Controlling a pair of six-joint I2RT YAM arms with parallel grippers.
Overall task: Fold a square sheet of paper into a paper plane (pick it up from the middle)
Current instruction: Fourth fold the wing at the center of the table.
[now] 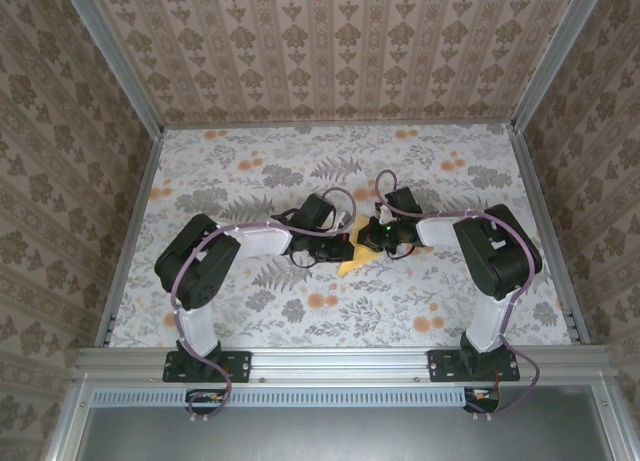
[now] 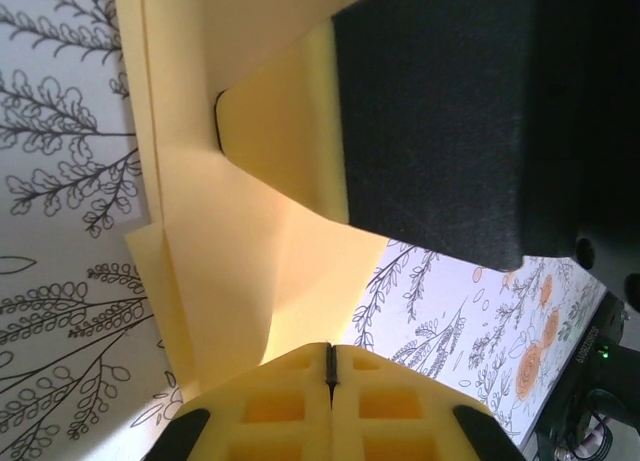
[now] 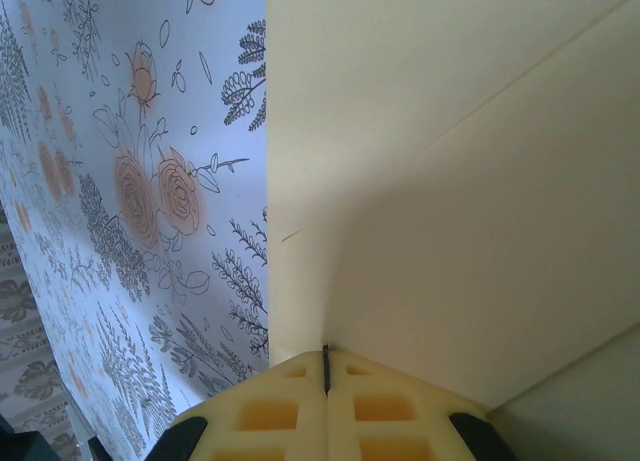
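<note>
- One sheet of paper (image 1: 350, 266), plain yellow and partly folded, lies on the worktop (image 1: 250, 171) just below the centre of the top view, with several layers and creases showing at the wrists.
- Two arms reach inward from the lower corners of the top view and meet over the sheet.
- One left hand (image 1: 338, 249): in its own view (image 2: 330, 366) the two yellow pads are pressed together along a thin dark seam at the bottom edge. The folded paper (image 2: 230, 231) runs down into them, pinched.
- One right hand (image 1: 368, 243): in its own view (image 3: 325, 366) the pads are likewise pressed together, and a crease of the paper (image 3: 450, 181) ends at the seam, gripped.
- One black finger of the right hand (image 2: 440, 121), upper right of the left wrist view, rests against the sheet.
- One worktop cover, printed with grey leaves and orange flowers.
</note>
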